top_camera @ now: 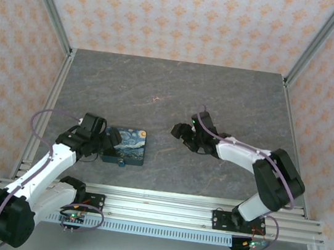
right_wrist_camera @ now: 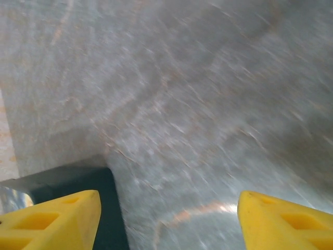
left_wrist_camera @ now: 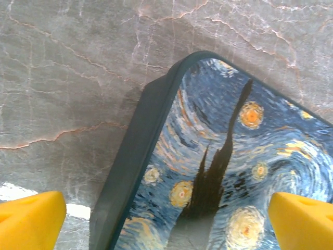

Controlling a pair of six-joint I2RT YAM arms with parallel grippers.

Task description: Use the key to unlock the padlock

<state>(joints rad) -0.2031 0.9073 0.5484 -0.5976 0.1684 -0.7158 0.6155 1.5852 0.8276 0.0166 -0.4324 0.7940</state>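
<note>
The small teal padlock [top_camera: 122, 163] hangs at the near edge of the starry-night painted box [top_camera: 126, 145]. I cannot make out the key in any view. My left gripper [top_camera: 99, 145] hovers over the box's left side. In the left wrist view its yellow fingertips [left_wrist_camera: 31, 219] stand wide apart over the painted lid [left_wrist_camera: 223, 172], open and holding nothing. My right gripper [top_camera: 182, 132] is to the right of the box, apart from it. In the blurred right wrist view its yellow fingertips [right_wrist_camera: 52, 221] are open over bare table, with a dark box corner [right_wrist_camera: 78, 182] at lower left.
The grey marbled table [top_camera: 177, 95] is enclosed by patterned walls and metal frame posts [top_camera: 51, 15]. An aluminium rail [top_camera: 161, 208] carrying both arm bases runs along the near edge. A faint reddish mark [top_camera: 155, 99] lies on the table behind the box.
</note>
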